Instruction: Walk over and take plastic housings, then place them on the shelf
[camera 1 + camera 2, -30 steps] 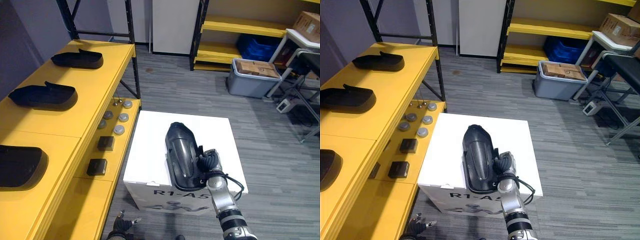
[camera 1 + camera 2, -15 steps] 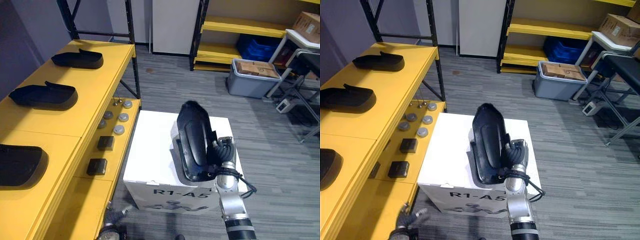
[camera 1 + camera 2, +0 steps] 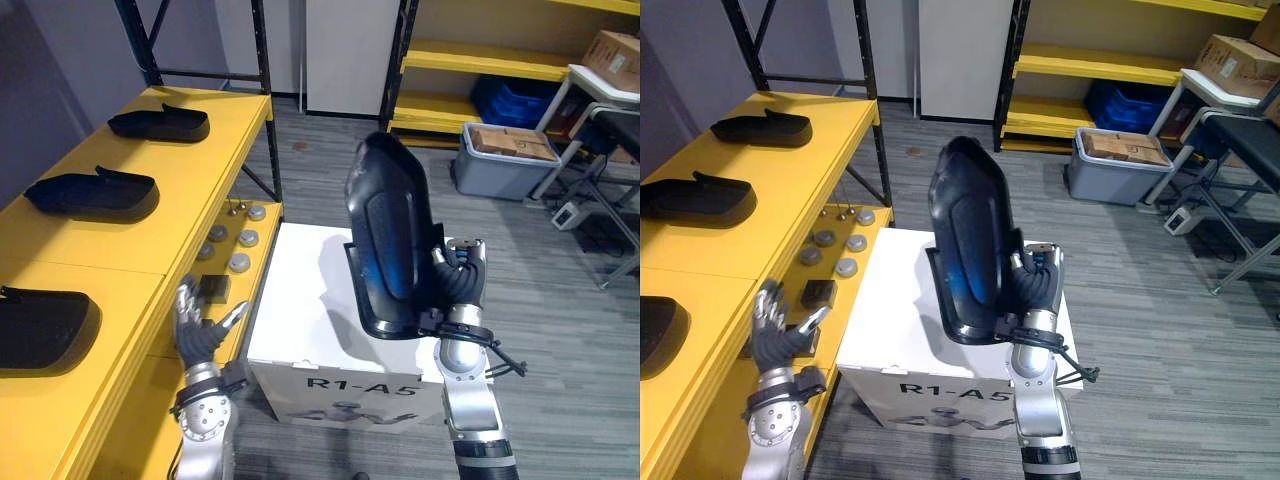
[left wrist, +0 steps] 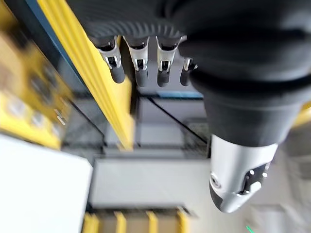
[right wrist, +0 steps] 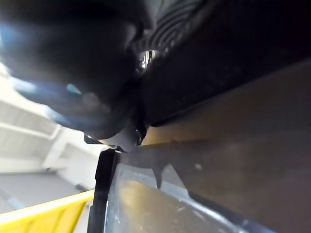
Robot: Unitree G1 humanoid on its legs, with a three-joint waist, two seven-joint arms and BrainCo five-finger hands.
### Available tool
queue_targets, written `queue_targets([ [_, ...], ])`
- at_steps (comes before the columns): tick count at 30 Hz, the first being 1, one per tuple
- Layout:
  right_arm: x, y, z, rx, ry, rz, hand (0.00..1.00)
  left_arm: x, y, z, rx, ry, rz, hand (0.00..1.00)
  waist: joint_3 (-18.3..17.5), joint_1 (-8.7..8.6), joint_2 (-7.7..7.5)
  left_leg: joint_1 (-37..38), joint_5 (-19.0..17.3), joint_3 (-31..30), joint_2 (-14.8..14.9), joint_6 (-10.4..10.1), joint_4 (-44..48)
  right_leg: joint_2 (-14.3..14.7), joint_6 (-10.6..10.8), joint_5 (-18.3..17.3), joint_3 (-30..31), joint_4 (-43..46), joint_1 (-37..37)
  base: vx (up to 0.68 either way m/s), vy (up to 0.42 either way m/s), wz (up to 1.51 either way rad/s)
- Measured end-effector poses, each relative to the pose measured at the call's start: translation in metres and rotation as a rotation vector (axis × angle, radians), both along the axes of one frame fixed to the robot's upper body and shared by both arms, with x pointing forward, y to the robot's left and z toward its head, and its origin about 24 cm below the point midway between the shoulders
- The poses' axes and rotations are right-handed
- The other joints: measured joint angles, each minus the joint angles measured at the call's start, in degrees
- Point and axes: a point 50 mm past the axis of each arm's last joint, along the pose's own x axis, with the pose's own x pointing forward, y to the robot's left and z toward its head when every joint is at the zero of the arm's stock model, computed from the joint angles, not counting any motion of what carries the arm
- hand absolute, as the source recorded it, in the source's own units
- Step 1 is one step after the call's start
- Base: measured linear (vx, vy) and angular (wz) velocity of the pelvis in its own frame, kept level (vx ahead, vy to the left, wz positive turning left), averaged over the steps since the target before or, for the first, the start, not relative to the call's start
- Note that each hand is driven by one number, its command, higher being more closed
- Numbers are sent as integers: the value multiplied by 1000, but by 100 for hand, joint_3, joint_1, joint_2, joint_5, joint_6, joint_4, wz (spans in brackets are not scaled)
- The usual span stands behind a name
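Right hand (image 3: pixel 458 285) partly covered by the rim of the held plastic housing (image 3: pixel 392 235). Right wrist view is too close, dark and blurred, so contact is not readable there. The held housing hides part of the white box (image 3: pixel 300 310) top. Nearest housing (image 3: pixel 40 330) on the yellow shelf (image 3: pixel 120 240) is cut off by the picture's edge. Round grey parts (image 3: pixel 240 238) and dark block (image 3: pixel 212 288) are too small to identify. Left wrist view: background smeared.
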Motion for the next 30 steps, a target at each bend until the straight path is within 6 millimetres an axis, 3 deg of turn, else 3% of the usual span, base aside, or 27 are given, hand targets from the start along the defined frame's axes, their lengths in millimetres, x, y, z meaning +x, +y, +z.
queue_targets([
  [5,-2,28,9,-45,-50,127,100,6,-43,10,-55,-50,-230,0,-132,-19,40,2,4,11,-1,7,-1,14,-21,15,23,-2,-47,0,0,-1],
  [8,-4,37,9,-48,-54,165,100,7,-58,10,-73,-45,-301,0,-190,-16,37,1,4,27,7,7,-1,30,-35,24,41,-3,-59,0,0,-1],
  [13,-4,41,11,-56,-65,181,100,12,-60,2,-140,-7,-321,0,-264,-19,40,-22,3,176,14,8,-1,41,-91,67,181,-4,-141,-3,12,-14],
  [14,-4,41,11,-58,-66,180,100,14,-62,1,-161,1,-329,100,-274,-62,39,-21,3,180,12,8,-1,40,-96,72,184,-4,-144,-9,28,-8],
  [30,-12,55,11,-158,-101,292,100,24,-59,-6,-225,68,-278,100,-492,-288,127,-41,2,285,13,6,2,34,-116,113,307,-2,-214,4,13,-4],
])
